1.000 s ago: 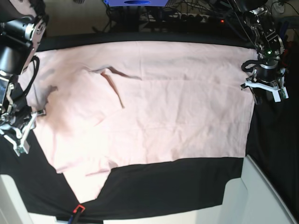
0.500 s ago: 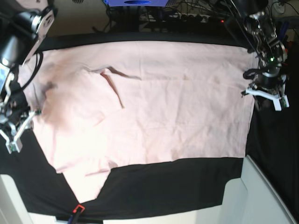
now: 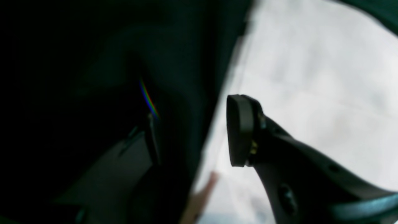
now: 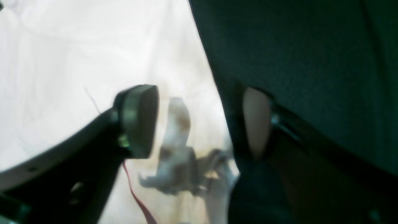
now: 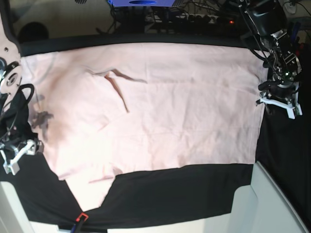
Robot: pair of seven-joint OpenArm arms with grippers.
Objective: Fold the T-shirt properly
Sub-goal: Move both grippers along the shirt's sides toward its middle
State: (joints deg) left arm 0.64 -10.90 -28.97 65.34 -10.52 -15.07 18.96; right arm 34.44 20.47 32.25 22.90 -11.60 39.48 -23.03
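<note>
The T-shirt (image 5: 155, 107) lies spread flat, plain side up, on the black cloth (image 5: 184, 191). Its long axis runs across the table from one arm to the other, with a sleeve (image 5: 90, 187) trailing toward the front edge near the right arm.

The right gripper (image 4: 199, 119) hangs over the shirt's edge on its own side: one pad (image 4: 140, 119) is above pink fabric, the other (image 4: 256, 119) above black cloth, so the hem runs between them. Its jaws stand apart and hold nothing.

The left gripper (image 3: 192, 133) straddles the opposite edge in the same way, one pad (image 3: 238, 130) over the shirt and the other lost in the dark. The jaws look parted and empty, though the blur keeps me from being sure how wide.

Each arm sits at its own end, so neither is nearer overall. In my judgement the next grasp depends on each gripper dropping onto the hem beneath it, then carrying it inward across the long axis.
</note>
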